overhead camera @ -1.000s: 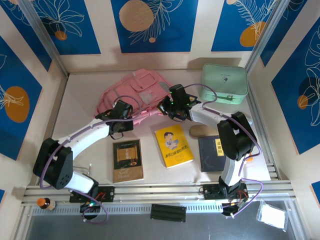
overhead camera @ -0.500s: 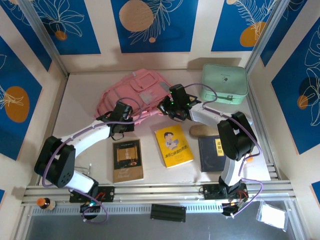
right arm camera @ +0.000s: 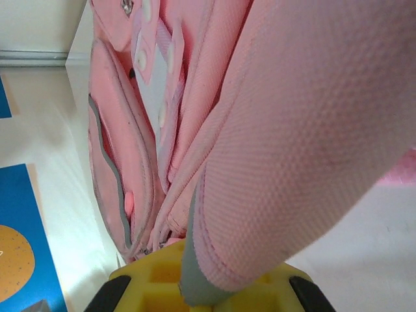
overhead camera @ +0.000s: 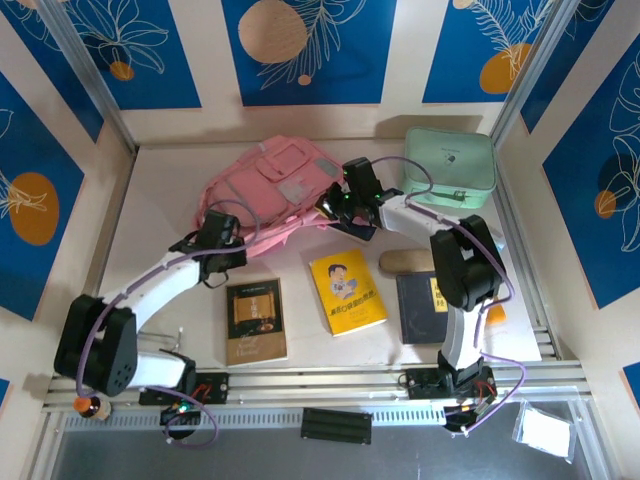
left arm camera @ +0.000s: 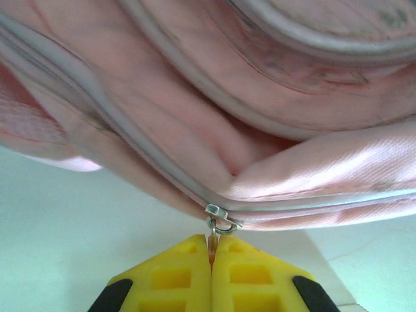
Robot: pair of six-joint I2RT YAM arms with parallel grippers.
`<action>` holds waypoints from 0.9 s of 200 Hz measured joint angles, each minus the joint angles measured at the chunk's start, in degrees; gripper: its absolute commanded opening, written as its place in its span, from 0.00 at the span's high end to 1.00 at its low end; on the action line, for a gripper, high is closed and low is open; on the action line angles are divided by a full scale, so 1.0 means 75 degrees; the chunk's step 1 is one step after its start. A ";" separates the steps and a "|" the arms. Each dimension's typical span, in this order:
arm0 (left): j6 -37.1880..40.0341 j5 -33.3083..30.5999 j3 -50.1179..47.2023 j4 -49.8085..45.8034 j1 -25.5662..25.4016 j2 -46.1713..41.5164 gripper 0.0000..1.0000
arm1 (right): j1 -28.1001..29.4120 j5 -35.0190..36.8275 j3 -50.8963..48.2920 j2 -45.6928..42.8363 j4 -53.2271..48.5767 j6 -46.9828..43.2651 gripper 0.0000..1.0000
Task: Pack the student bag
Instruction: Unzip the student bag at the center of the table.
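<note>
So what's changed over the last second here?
The left gripper, pinching the zip pull, moved left along the near edge of the pink bag, which stretched out. The right gripper, clamped on the bag's right side, shifted slightly toward the back. The books and green case stayed put.

student bag (overhead camera: pixel 275 185) pink, pale grey zip lines and strips | case (overhead camera: pixel 449 168) mint green | middle book (overhead camera: pixel 346 291) yellow, cartoon figure | left book (overhead camera: pixel 255 320) dark brown, gold print | right book (overhead camera: pixel 413 315) dark navy, yellow strip | wall panels (overhead camera: pixel 300 50) blue, orange discs, white leaves | left gripper (left arm camera: pixel 212 250) yellow | right gripper (right arm camera: pixel 195 286) yellow
</note>
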 measured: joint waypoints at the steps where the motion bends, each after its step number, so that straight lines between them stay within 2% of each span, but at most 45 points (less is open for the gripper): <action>1: 0.0000 0.0006 -0.0006 0.0000 0.0006 -0.0015 1.00 | -0.0009 -0.0009 0.0023 0.0023 -0.0003 -0.0009 1.00; 17: 0.0032 0.0195 -0.0055 -0.0029 0.0067 -0.0221 1.00 | -0.0093 -0.0254 0.0583 0.0560 -0.0119 -0.0286 1.00; 26: 0.0090 0.0393 -0.0055 -0.0035 0.0073 -0.0256 1.00 | -0.0122 -0.0309 0.0874 0.0828 -0.0187 -0.0385 0.94; 53: 0.0277 0.0994 0.0166 -0.0271 -0.0044 -0.0079 1.00 | -0.0227 -0.0184 0.1192 0.1139 -0.0332 -0.0501 0.55; 63: 0.0291 0.1128 0.0428 -0.0423 -0.0111 0.0093 1.00 | -0.0256 -0.0052 0.1236 0.1102 -0.0475 -0.0580 0.48; 90: 0.0309 0.1629 0.1338 -0.0758 -0.0294 0.0705 1.00 | -0.0286 0.0592 0.1271 0.0758 -0.1084 -0.0603 0.41; 115: 0.0286 0.2037 0.2092 -0.0982 -0.0562 0.1274 1.00 | -0.0274 0.1195 0.0516 -0.0361 -0.1262 -0.0411 0.37; 145: 0.0256 0.2483 0.2611 -0.1043 -0.0857 0.1760 1.00 | -0.0044 0.1244 -0.0592 -0.1574 -0.1110 0.0172 0.33; 180: 0.0256 0.2836 0.2879 -0.1090 -0.1096 0.2075 1.00 | 0.0507 0.1049 -0.1067 -0.1539 -0.0941 0.0991 0.32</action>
